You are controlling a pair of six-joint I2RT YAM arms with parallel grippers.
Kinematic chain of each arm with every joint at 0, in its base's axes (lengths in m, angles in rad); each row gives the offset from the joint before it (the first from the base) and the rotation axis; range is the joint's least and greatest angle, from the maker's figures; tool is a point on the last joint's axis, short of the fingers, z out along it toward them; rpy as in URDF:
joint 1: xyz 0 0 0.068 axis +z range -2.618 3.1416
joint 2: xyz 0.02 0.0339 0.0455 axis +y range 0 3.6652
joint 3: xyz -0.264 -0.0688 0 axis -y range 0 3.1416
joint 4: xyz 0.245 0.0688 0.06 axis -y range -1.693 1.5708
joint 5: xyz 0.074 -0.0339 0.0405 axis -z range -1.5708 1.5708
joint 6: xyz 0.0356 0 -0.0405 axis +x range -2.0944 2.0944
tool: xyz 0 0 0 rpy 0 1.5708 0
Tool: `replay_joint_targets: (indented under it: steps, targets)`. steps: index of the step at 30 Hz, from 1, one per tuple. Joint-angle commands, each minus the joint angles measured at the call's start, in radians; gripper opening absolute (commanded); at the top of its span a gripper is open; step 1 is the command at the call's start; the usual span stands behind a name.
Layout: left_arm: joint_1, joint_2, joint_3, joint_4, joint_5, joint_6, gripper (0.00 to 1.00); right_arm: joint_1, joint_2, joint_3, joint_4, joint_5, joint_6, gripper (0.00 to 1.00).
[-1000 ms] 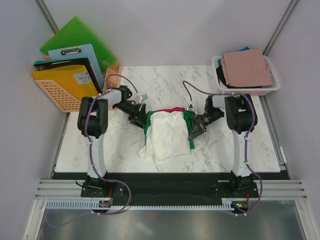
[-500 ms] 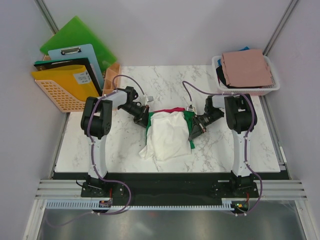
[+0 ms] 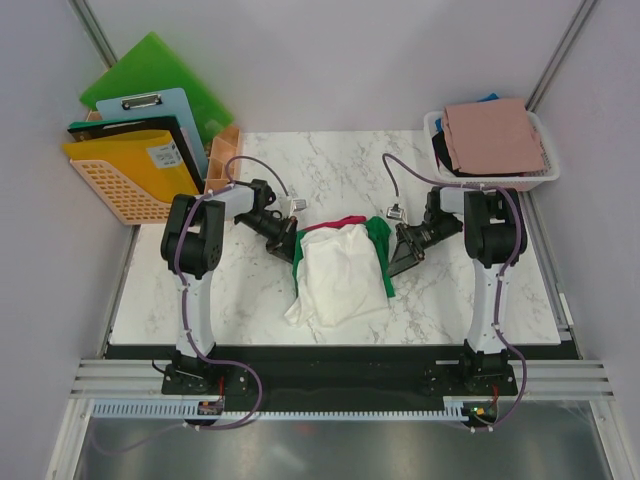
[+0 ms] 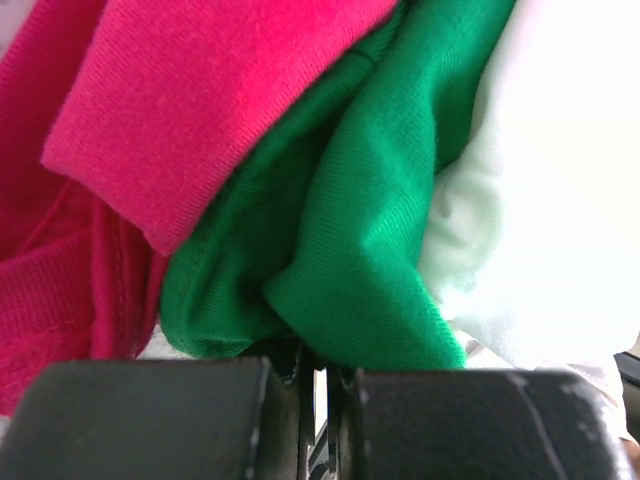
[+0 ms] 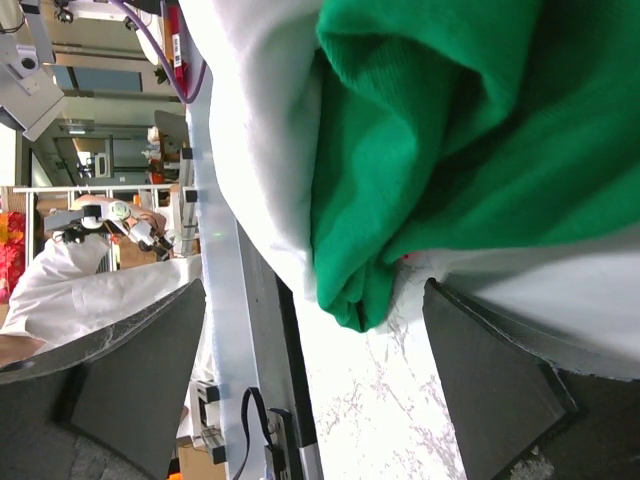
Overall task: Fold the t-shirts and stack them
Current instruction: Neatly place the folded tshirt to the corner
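Our right pincer (image 3: 402,262) has just sprung apart and drawn back, leaving the green t-shirt (image 5: 440,130) loose just ahead of its tips. Our left pincer (image 4: 325,375) is together, seemingly nipping a green fold, with the red t-shirt (image 4: 200,90) beyond. We judge the pile needs regripping. Beneath lies the marble table (image 3: 440,300); grey walls (image 3: 300,60) enclose us.
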Motion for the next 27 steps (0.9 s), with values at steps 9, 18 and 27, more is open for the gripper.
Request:
replay_joint_targets:
  steps: [9,18,27]
  targets:
    - [-0.008,-0.054,-0.027,-0.008,0.046,0.038,0.02,0.009,-0.042,-0.025,0.161,0.078,0.138,0.83]
    - [-0.008,-0.056,-0.016,-0.014,0.055,0.033,0.02,0.076,-0.029,-0.013,0.179,0.038,0.162,0.00]
    - [-0.008,-0.161,-0.010,-0.040,0.004,0.063,0.02,0.078,-0.147,-0.002,0.182,0.070,0.205,0.00]
